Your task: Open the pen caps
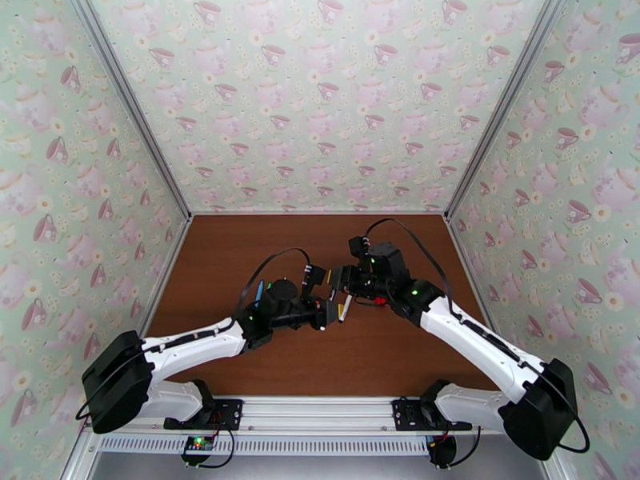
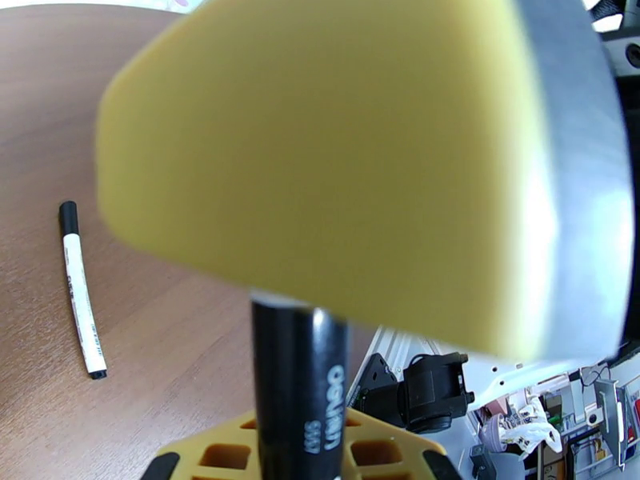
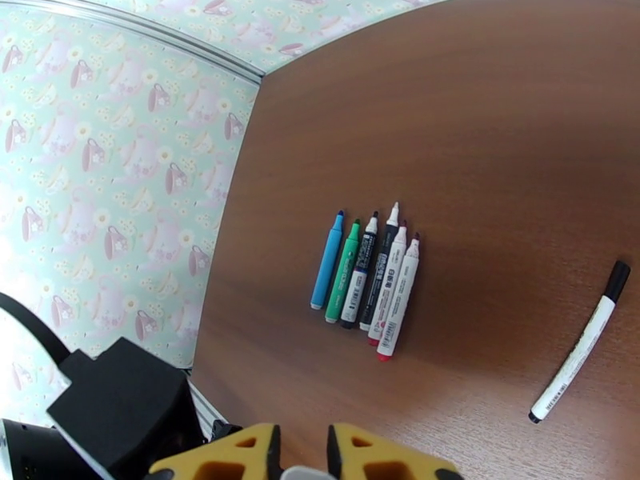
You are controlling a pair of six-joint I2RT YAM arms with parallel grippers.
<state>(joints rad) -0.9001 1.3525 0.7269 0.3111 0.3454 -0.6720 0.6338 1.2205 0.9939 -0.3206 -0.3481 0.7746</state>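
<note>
Clamping the black marker (image 2: 300, 370) in the left gripper (image 2: 302, 446), closed hard, to anchor the barrel. Pinching its pale cap end (image 3: 308, 474) in the right gripper (image 3: 302, 451), all but closed, seemingly to pull it off. Farther out: six uncapped markers (image 3: 364, 274) in a row, one slim pen (image 3: 580, 350) wearing its black cap (image 3: 618, 278).

Overhead view from behind; wrist views low over table (image 3: 480, 114), same slim pen (image 3: 580, 346) in both

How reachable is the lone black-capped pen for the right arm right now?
Probably not yet: the right gripper looks shut on the end of the black marker that the left gripper also clamps. Otherwise the way looks free; the lone pen lies by itself on bare table.
</note>
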